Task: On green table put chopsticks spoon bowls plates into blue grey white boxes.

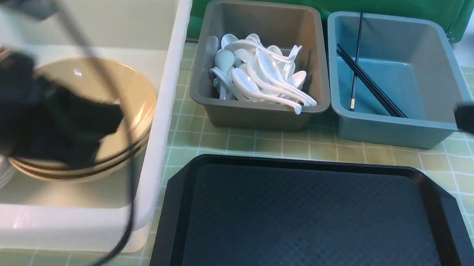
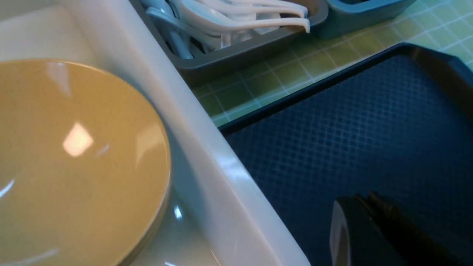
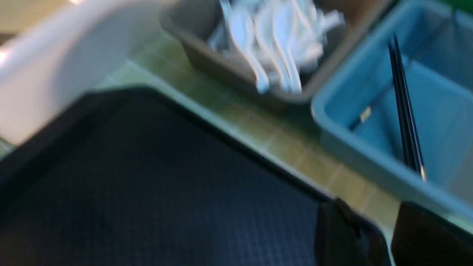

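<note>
Green gridded counter [image 1: 450, 166], black tray [image 1: 310, 227] near edge. Chopsticks [image 1: 369, 86] in blue box [image 1: 389, 128]: 1 pair long axis diagonal, 1 stick running near-to-far. Spoons [image 1: 262, 80] heaped in grey box [image 1: 259, 113]. Tan bowls [image 1: 138, 100] stacked in white box [image 1: 167, 102]. Left pincer [image 2: 373, 229] closed, empty. Right pincer [image 3: 391, 236] parted, nothing between.

Tan bowls [image 1: 96, 96] stacked in white box [image 1: 167, 102], spoons [image 1: 262, 80] in grey box [image 1: 259, 113], chopsticks [image 1: 367, 86] in blue box [image 1: 393, 132]

A canteen-style dish-sorting station: a gridded green table [image 1: 462, 167] carries a black tray [image 1: 310, 227] and sorting tubs, the grey tub [image 1: 260, 109] piled with white spoons [image 1: 262, 76], tan bowls [image 1: 138, 100] stacked in the white tub [image 1: 167, 102].
</note>
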Robot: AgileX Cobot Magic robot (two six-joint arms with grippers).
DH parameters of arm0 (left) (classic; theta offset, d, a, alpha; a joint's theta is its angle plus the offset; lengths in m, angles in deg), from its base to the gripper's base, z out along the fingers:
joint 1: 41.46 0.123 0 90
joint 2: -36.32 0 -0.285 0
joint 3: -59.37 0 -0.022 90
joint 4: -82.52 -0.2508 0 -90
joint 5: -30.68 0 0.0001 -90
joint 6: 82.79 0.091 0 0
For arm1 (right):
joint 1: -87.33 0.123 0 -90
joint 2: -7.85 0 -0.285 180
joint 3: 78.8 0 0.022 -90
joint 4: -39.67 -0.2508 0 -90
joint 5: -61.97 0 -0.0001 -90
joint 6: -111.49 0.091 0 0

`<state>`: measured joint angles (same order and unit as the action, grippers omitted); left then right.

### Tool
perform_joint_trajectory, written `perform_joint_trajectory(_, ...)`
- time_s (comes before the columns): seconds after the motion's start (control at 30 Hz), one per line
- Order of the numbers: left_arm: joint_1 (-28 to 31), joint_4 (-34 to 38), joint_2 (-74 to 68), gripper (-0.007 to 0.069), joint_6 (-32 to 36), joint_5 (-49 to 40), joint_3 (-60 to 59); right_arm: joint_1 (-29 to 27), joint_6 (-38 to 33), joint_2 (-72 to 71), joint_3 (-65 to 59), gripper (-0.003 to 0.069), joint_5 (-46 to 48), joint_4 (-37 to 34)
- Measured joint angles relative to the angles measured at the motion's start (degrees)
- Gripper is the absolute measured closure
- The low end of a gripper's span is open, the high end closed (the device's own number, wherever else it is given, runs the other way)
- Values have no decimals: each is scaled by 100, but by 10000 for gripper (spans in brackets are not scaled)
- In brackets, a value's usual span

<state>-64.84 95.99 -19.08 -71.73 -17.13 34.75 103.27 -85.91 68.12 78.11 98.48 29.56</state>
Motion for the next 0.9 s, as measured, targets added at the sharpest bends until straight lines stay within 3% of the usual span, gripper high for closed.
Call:
perform_joint_trajectory(0.1, -4, 0, 806, 626, -230, 28, -562, -6, 258, -723, -727, 512, -314, 11)
perform_joint_trajectory(0.27, -4, 236, 2012, 626, -706, -53, -1534, -6, 311, -2494, -2298, 628, -1927, 11)
perform_joint_trajectory(0.5, -4, 1194, 3063, 626, -1192, 372, -2485, -6, 1092, -3778, -3927, 635, -3425, 11)
perform_joint_trajectory(0.9, -4, 2635, 3187, 626, -1215, 750, -2668, -6, 840, -4003, -4064, 634, -3651, 1)
